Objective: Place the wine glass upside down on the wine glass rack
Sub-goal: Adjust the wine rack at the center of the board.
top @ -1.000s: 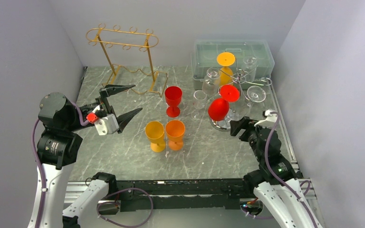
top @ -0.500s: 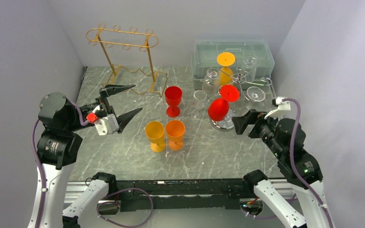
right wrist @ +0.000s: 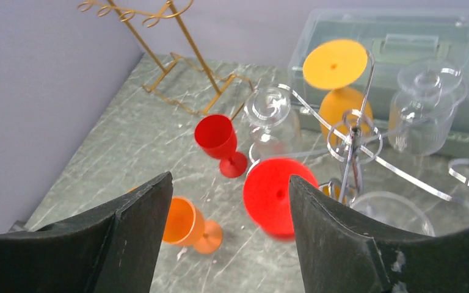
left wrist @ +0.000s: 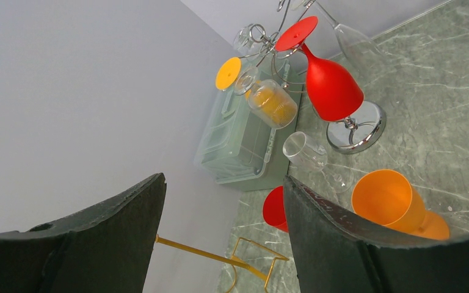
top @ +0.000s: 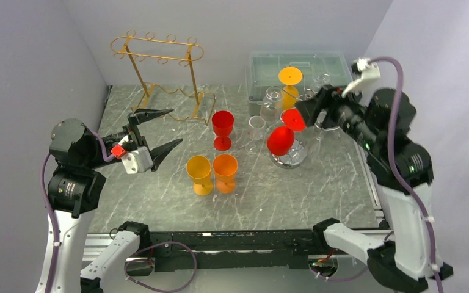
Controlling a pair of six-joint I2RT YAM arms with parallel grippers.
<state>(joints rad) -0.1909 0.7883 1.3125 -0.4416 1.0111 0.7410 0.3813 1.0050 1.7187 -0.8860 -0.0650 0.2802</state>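
The chrome wire wine glass rack (top: pixel 289 160) stands toward the right edge of the grey marbled worktop (top: pixel 293 195), just in front of a clear plastic lidded box (top: pixel 269 64) in the far right corner. A red plastic wine glass (top: pixel 280 140) hangs on it bowl down, foot caught in one of the wire arms. An orange glass with a yellow foot (top: pixel 290 77) and a clear stemmed glass (top: pixel 328 121) hang the same way from other arms. So for those glasses the job looks done.

The right gripper (top: pixel 302 113) hovers above the rack, close over the red glass's foot. In the right wrist view its jaws stand wide apart with nothing between them, the red foot showing in the gap below. It touches neither glass nor wire as far as I can tell.

The left gripper (top: pixel 176 127) hangs over the left half of the worktop, jaws also wide and empty, well apart from any glass.

What is left, by my reading, is the group near the middle of the worktop. An upright red goblet (top: pixel 222 127), a yellow goblet (top: pixel 199 171), an orange goblet (top: pixel 225 170) touching it, and a small clear glass (top: pixel 256 126) all stand on their feet. Each would need picking up, turning over and hanging. A gold wire stand (top: pixel 141 79) in the far left corner carries nothing.
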